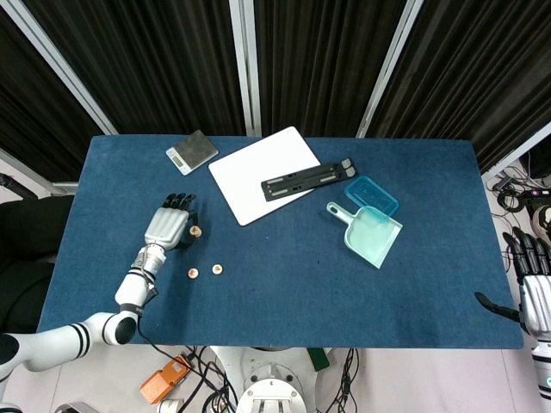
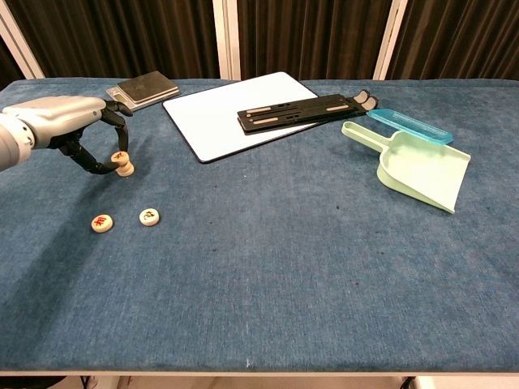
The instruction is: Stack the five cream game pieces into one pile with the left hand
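Left hand (image 2: 77, 134) arches over the middle-left part of the blue table (image 2: 292, 267), its dark fingertips (image 2: 104, 168) curled down around a short stack of cream game pieces (image 2: 122, 164), touching the stack's side. In the chest view, the top piece sits tilted on the ones beneath; how many are stacked cannot be told. Two more cream pieces, one with a red mark (image 2: 101, 223) and one with a dark mark (image 2: 148, 216), lie flat just nearer the robot, apart from the stack. Right hand (image 1: 534, 288) hangs off the table's right edge, fingers spread, holding nothing. A white board (image 2: 235, 109), black folding stand (image 2: 304, 109), green dustpan (image 2: 418, 166) and small scale (image 2: 144, 87) lie farther back.
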